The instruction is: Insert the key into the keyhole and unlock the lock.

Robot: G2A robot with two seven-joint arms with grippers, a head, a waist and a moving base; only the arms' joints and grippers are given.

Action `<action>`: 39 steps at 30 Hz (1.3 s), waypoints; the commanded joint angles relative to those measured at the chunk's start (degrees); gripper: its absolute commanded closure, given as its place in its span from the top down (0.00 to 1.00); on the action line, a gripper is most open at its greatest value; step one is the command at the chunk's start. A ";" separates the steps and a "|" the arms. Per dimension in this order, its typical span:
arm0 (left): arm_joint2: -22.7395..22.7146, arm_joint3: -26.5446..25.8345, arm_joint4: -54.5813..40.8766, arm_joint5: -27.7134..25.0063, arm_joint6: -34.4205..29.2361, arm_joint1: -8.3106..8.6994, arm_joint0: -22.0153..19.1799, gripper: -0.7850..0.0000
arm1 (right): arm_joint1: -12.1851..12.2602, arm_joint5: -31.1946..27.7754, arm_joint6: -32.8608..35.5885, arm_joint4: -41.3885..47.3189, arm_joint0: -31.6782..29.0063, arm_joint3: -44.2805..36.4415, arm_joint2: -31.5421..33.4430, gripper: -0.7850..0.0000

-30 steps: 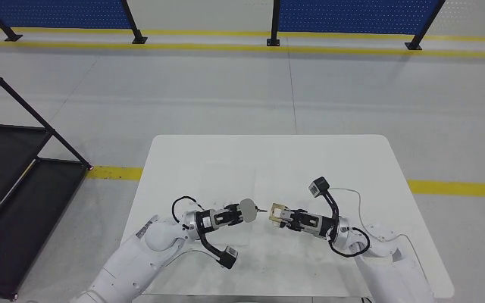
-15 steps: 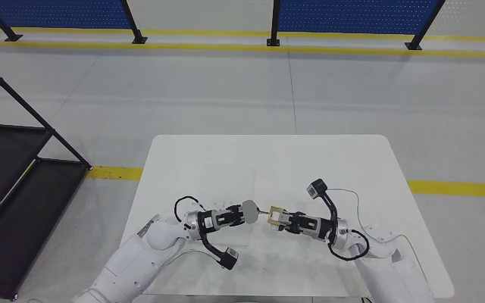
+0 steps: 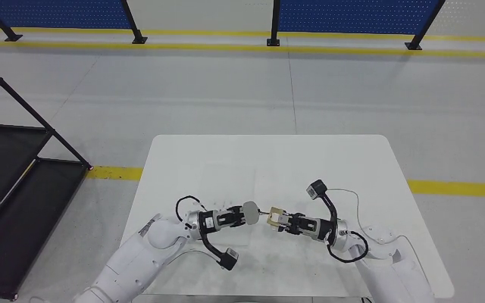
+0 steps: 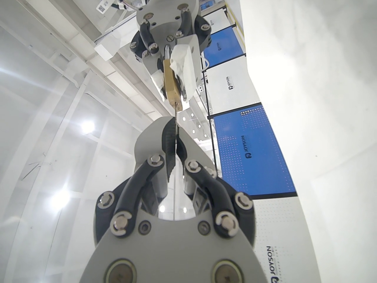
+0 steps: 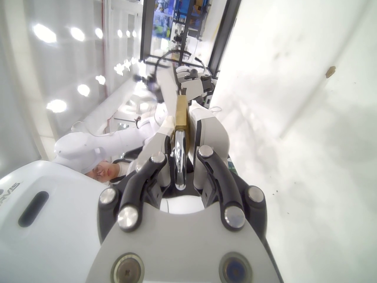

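My left gripper (image 4: 175,138) is shut on the thin metal key (image 4: 176,119), whose tip meets the bottom of the brass padlock (image 4: 171,81). My right gripper (image 5: 180,119) is shut on that padlock (image 5: 180,113), with its silver shackle (image 5: 179,160) pointing back between the fingers. In the top view the two grippers face each other above the table's front middle: the left gripper (image 3: 251,213) and the right gripper (image 3: 279,218) holding the padlock (image 3: 275,214), with the key (image 3: 262,213) spanning the short gap between them. How deep the key sits in the keyhole is hidden.
The white table (image 3: 318,163) lies under both arms, with open surface behind the grippers. A black rack (image 3: 30,174) stands on the floor to the left. Blue barrier panels (image 3: 348,15) line the far side of the room.
Both grippers have drifted slightly toward the table's front edge, bringing key and padlock together. Their grips have not changed.
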 commanded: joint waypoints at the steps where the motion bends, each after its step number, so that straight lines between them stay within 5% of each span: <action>1: 0.08 0.04 0.05 -0.10 0.20 -0.02 -0.12 0.00 | 0.07 0.01 -0.09 -0.11 -0.01 -0.02 -0.05 0.00; 16: 0.41 0.34 0.60 -0.53 2.74 0.04 -0.69 0.00 | 0.67 0.98 0.91 -0.20 0.80 0.36 -0.40 0.00; 39: 0.23 0.17 -1.47 -1.51 10.08 0.71 -1.39 0.00 | 2.03 7.39 17.27 1.94 8.71 3.12 -2.16 0.00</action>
